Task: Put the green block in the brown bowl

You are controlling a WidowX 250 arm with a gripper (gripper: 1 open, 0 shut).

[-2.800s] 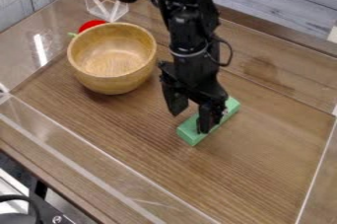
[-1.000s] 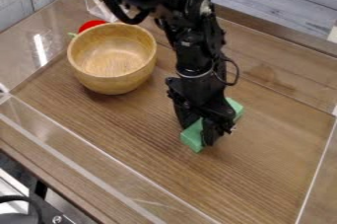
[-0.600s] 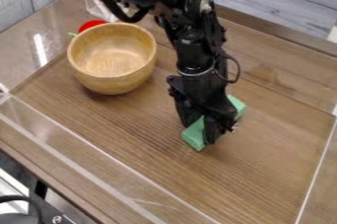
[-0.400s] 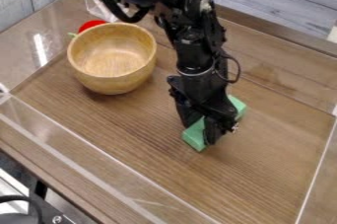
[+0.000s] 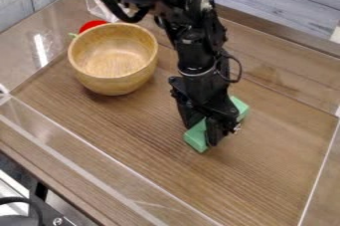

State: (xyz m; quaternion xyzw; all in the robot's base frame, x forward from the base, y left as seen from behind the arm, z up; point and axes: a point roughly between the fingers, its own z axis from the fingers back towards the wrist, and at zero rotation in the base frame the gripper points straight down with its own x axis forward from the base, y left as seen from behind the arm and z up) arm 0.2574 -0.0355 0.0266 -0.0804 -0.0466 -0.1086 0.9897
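The green block (image 5: pixel 198 139) lies flat on the wooden table, right of the brown bowl (image 5: pixel 83 68). My gripper (image 5: pixel 210 126) points straight down onto the block's middle. Its two black fingers stand tight against the block's long sides, so it is shut on the block. Only the block's two ends show: the near end below the fingers and the far end (image 5: pixel 237 106) behind them. The block still rests on the table surface. The bowl stands upright with nothing in it, about a bowl's width to the left of the gripper.
A small red object (image 5: pixel 90 27) sits just behind the bowl. Clear plastic walls (image 5: pixel 80 145) border the table at the front and left. A whitish plank wall (image 5: pixel 285 6) runs along the back.
Since the oldest frame the gripper has come down and turned over the block, its fingers now astride it. Over the last second nothing has moved.
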